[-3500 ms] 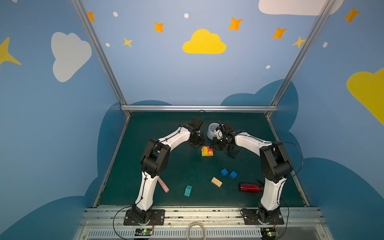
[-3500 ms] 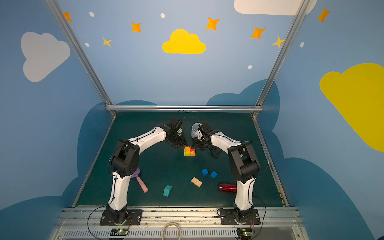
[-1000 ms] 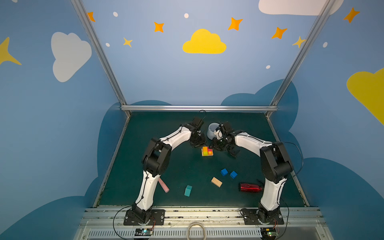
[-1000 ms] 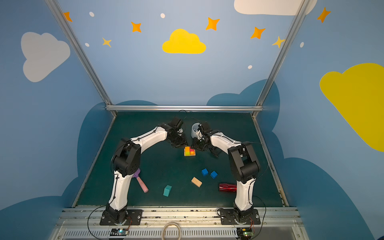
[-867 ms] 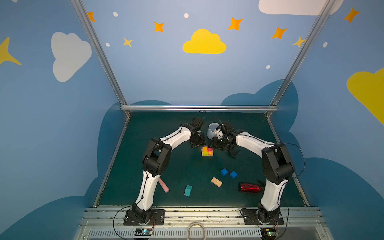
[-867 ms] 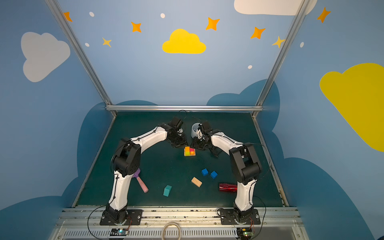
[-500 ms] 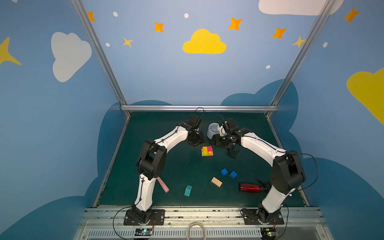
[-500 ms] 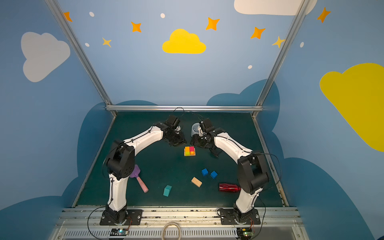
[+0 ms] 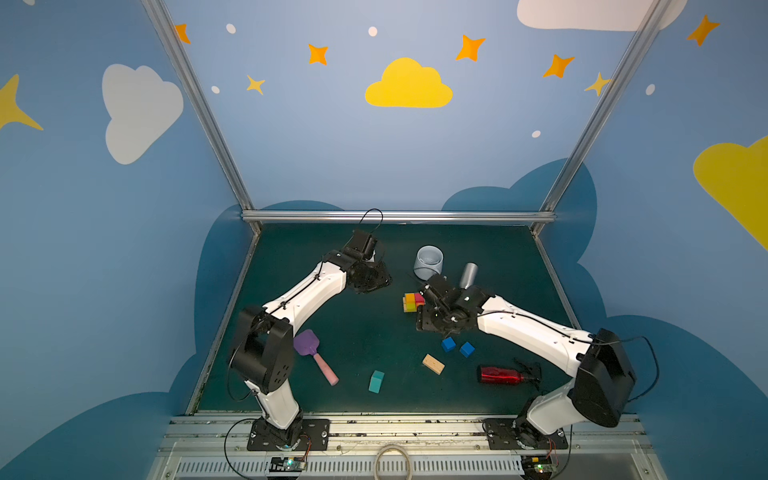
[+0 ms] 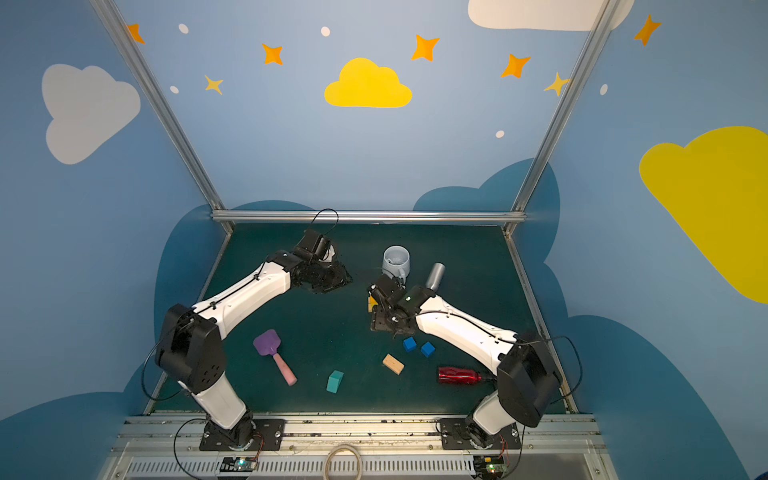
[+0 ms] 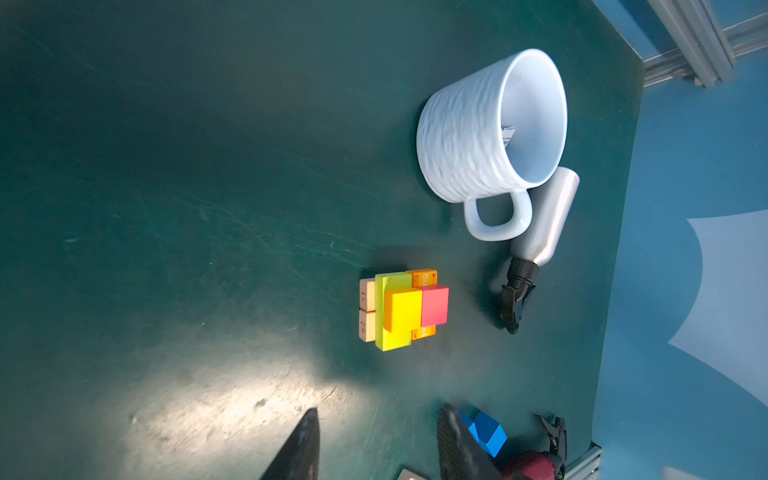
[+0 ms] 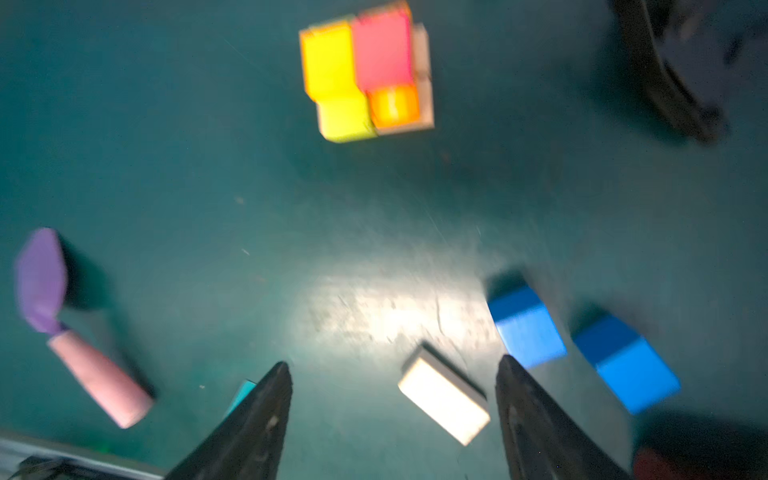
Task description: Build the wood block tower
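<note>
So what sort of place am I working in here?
Likely a lab robot cell decorated like a playroom: painted clouds on blue walls, bare aluminium posts, and the left arm and right arm bolted to a rail beside a green mat.

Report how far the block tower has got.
Done: the tower has tan bars under bright blocks. In hand: nothing; left gripper and right gripper are open, empty. Left: two blue cubes, tan bar, teal piece lie loose.
</note>
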Action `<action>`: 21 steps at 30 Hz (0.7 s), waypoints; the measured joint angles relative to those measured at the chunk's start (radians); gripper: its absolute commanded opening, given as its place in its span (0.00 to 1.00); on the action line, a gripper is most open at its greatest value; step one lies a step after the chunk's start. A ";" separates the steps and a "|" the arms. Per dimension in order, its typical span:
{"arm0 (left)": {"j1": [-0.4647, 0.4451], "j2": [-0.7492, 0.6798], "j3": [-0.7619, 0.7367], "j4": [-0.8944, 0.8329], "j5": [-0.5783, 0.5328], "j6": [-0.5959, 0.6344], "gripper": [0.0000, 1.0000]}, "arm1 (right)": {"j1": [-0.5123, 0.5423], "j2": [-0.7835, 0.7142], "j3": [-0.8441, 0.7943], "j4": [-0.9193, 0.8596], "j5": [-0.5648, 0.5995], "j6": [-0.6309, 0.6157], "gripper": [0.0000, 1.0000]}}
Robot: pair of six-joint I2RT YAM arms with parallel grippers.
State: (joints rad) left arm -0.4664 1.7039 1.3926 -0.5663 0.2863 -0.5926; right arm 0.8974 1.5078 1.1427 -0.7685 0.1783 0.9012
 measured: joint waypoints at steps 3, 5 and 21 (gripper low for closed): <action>0.003 -0.035 -0.031 0.005 -0.010 0.006 0.52 | 0.063 -0.039 -0.056 -0.026 0.049 0.104 0.80; 0.004 -0.053 -0.048 0.011 -0.016 0.013 0.55 | 0.105 -0.058 -0.081 -0.043 0.081 0.174 0.81; 0.023 -0.137 -0.146 0.047 -0.035 0.018 0.58 | 0.227 -0.037 -0.206 0.001 0.151 0.563 0.88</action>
State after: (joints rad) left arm -0.4431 1.5673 1.2469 -0.5190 0.2512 -0.5743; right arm 1.1248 1.4708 0.9367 -0.7673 0.3290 1.4639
